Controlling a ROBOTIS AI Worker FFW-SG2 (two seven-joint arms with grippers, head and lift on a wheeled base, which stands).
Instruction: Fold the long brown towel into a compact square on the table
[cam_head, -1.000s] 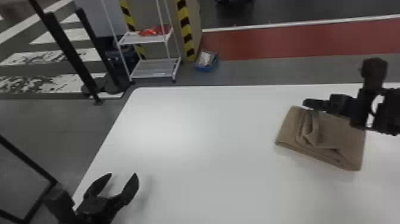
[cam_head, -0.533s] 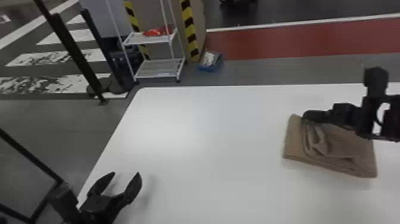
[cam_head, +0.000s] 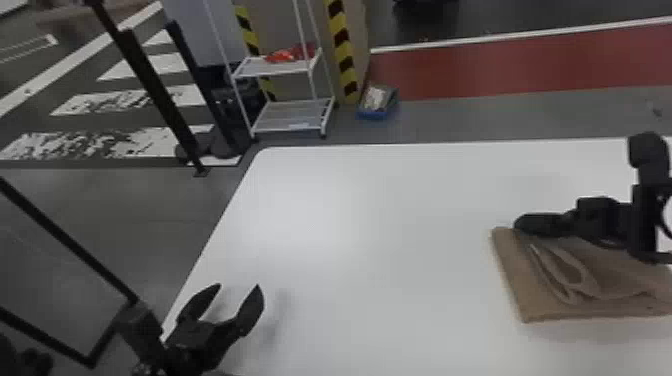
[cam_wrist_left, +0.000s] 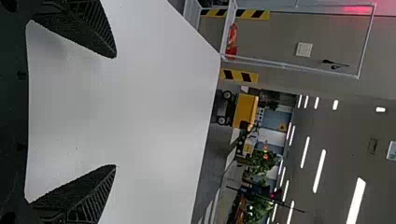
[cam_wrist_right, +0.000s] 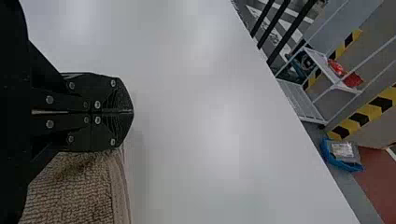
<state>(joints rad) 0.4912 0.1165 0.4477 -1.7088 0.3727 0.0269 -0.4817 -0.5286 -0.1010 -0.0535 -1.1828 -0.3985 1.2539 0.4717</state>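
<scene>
At the far left of the head view, black rails (cam_head: 70, 240) stand beside the table (cam_head: 400, 240). Next comes the left gripper (cam_head: 239, 287), at the table's near left part, its two fingers spread wide with nothing between them. Beyond the table's far left corner stands a white rack (cam_head: 295, 129) with a red item (cam_head: 287, 54) on its upper shelf. To the right of the rack are a yellow and black striped post (cam_head: 344, 55) and, on the floor, a blue box (cam_head: 372, 114).

Over on the right side of the table lies the brown towel (cam_head: 517, 295), folded into a flat, layered pad with a loose, rumpled fold on top. The right gripper (cam_head: 520, 223) is at the towel's far edge, near its left corner. In the right wrist view the right gripper (cam_wrist_right: 132, 112) has its fingers pressed together, with no cloth between them; the towel is right beside them.
</scene>
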